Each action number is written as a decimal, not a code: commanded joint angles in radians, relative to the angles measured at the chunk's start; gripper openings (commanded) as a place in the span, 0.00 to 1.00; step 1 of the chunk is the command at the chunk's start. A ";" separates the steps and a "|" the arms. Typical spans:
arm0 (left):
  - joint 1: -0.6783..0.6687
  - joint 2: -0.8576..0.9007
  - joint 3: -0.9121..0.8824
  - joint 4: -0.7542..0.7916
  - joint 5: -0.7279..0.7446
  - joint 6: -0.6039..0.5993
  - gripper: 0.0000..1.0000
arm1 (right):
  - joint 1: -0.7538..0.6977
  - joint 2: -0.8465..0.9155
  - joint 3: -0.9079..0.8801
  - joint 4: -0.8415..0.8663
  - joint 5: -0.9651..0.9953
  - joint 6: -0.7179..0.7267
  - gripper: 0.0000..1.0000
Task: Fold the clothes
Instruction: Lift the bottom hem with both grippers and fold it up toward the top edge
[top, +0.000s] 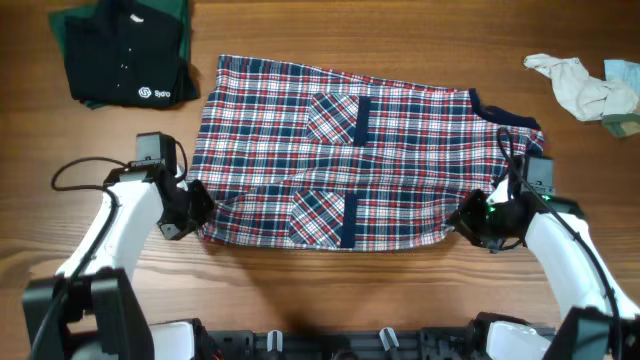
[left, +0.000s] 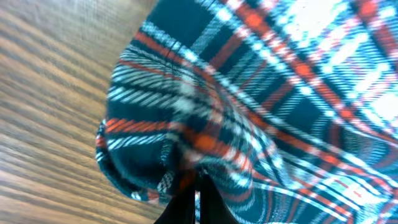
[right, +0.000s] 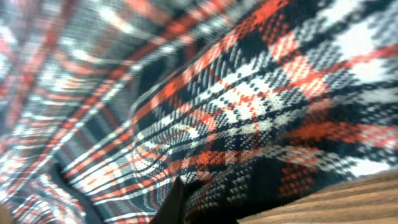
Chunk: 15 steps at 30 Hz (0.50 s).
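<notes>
The clothes, a red, white and navy plaid shirt (top: 350, 150) with two patch pockets, lie spread flat across the middle of the table. My left gripper (top: 197, 207) is shut on the shirt's near-left corner. In the left wrist view the dark fingertips (left: 186, 208) pinch bunched plaid fabric (left: 261, 93) just above the wood. At the near-right corner my right gripper (top: 466, 220) is shut on the hem. The right wrist view shows one dark finger (right: 174, 199) pressed into the plaid cloth (right: 249, 93), with its partner hidden under the fabric.
A folded black garment with a small white logo (top: 125, 55) sits on something green at the far left. A crumpled off-white and pale green cloth (top: 585, 85) lies at the far right. Bare wooden table (top: 330, 290) runs along the near edge.
</notes>
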 joint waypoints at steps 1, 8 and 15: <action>0.005 -0.093 0.047 -0.013 0.022 0.037 0.04 | 0.004 -0.086 0.051 -0.016 -0.030 -0.011 0.04; 0.005 -0.245 0.068 0.023 0.014 0.059 0.04 | 0.004 -0.167 0.095 -0.022 -0.007 0.000 0.04; 0.005 -0.248 0.068 0.231 0.014 0.058 0.04 | 0.004 -0.167 0.095 0.114 0.058 0.026 0.04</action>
